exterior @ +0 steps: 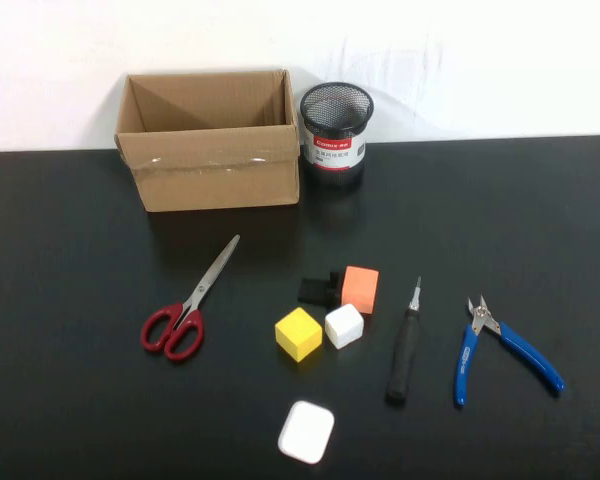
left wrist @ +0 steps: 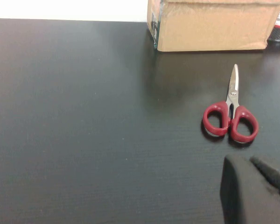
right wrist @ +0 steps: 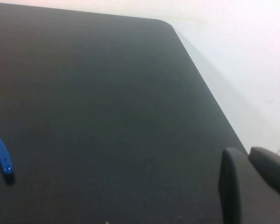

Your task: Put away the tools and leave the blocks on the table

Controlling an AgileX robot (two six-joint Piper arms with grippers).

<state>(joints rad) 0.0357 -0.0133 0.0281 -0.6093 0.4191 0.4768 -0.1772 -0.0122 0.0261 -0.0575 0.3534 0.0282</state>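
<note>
On the black table (exterior: 70, 260) lie the red-handled scissors (exterior: 180, 315), the black-handled screwdriver (exterior: 404, 350) and the blue-handled pliers (exterior: 500, 345). Between them sit the yellow cube (exterior: 298, 333), white cube (exterior: 344, 325), orange cuboid (exterior: 360, 288) and black piece (exterior: 315, 290). Neither gripper shows in the high view. My left gripper (left wrist: 245, 161) is shut and empty, well above the table a little short of the scissors (left wrist: 230, 119). My right gripper (right wrist: 242, 151) is shut and empty near the table's right edge, away from a blue pliers handle (right wrist: 1, 154).
An open cardboard box (exterior: 210, 150) stands at the back, with a black mesh pen cup (exterior: 335, 135) to its right. The box also shows in the left wrist view (left wrist: 210, 25). A flat white rounded piece (exterior: 306, 431) lies near the front edge.
</note>
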